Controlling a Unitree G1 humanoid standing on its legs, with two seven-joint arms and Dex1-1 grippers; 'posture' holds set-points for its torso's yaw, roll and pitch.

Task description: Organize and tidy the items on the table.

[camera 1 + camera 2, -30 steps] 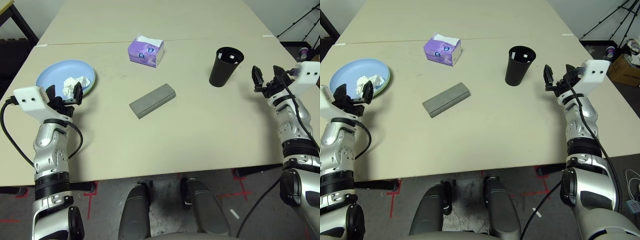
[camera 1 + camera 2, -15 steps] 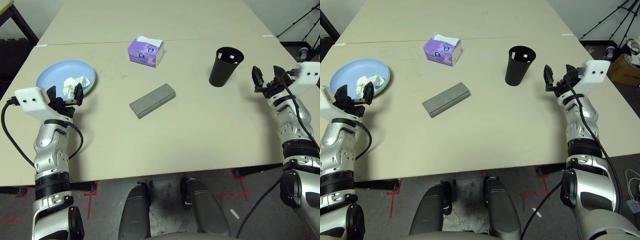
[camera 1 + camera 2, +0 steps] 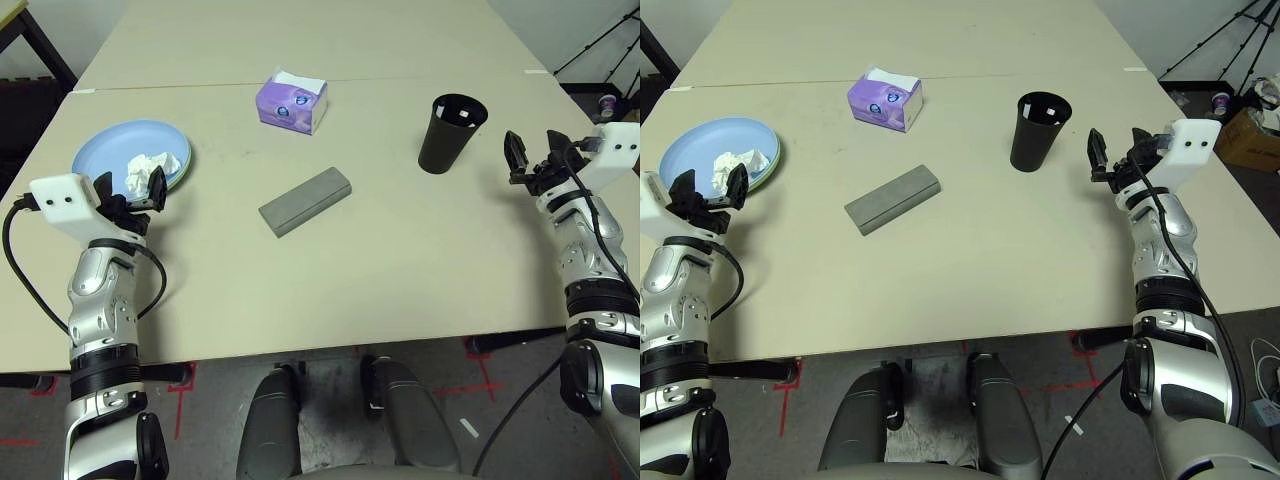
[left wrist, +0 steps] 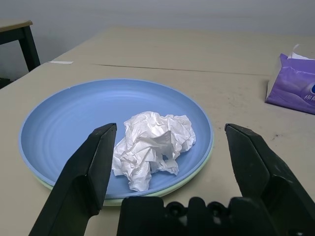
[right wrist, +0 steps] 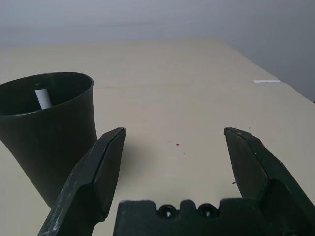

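Note:
A pale blue plate [image 3: 110, 148] stacked on a green one sits at the table's left, with a crumpled white tissue [image 3: 150, 167] on it. My left gripper [image 3: 128, 190] hovers open just in front of the plate, empty. A grey glasses case [image 3: 305, 201] lies near the middle of the beige table [image 3: 400, 260]. A black cup [image 3: 450, 133] stands upright at the right, with a white pen [image 5: 44, 98] inside. My right gripper [image 3: 533, 158] stays open to the right of the cup, apart from it.
A purple tissue box [image 3: 291, 102] stands behind the case, near the seam line [image 3: 420, 78]. A tripod [image 3: 600, 45] and small objects are on the floor beyond the table's right edge. A dark table leg [image 3: 40, 45] shows at far left.

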